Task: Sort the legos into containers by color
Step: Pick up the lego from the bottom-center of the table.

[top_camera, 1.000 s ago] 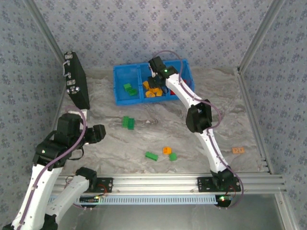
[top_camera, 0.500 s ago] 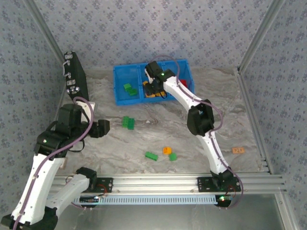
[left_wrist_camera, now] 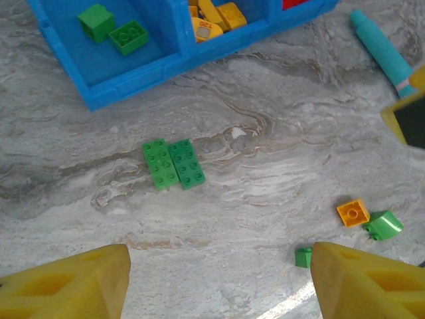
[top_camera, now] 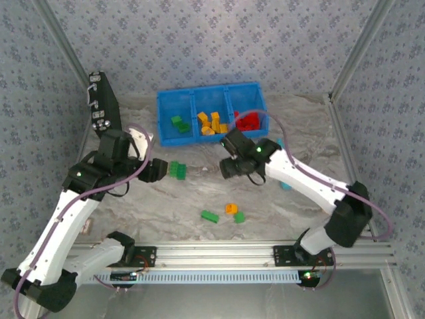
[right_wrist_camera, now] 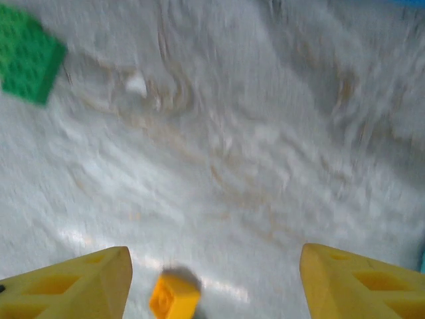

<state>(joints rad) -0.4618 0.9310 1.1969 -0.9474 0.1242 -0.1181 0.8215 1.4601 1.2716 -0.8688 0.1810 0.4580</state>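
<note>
A: Three compartments in the blue bin (top_camera: 169, 109), far side of the worktop (top_camera: 166, 199). Green bricks (top_camera: 179, 124) left, orange-yellow bricks (top_camera: 211, 123) middle, red bricks (top_camera: 247, 121) right. No mixing. Each colour has its own slot, so strays have an obvious home.

B: Strays?

A: Green pair (left_wrist_camera: 174, 163) lying flat, side by side and touching, just near of the bin's green end. Nearer: an orange brick (left_wrist_camera: 352, 212) beside a rounded green piece (left_wrist_camera: 384, 224), with a small green brick (left_wrist_camera: 303, 256) to their left.

B: Left claw?

A: Left claw (left_wrist_camera: 220, 266) spread wide, nothing in it, held above the worktop just left of the green pair. My reading: parted that far to straddle the pair, which lies close to its matching compartment.

B: Right claw?

A: Right claw (right_wrist_camera: 215, 256) also parted and empty. It looks down with the orange brick between its fingers (right_wrist_camera: 66, 286) at the frame's near edge. Lined up for that one, I'd judge. Picture blurred; height above the worktop unclear.

B: Anything else?

A: Teal stick (left_wrist_camera: 382, 50) right of the bin, black case (top_camera: 106, 109) standing at the far left. Neither is a brick; leave them.
</note>
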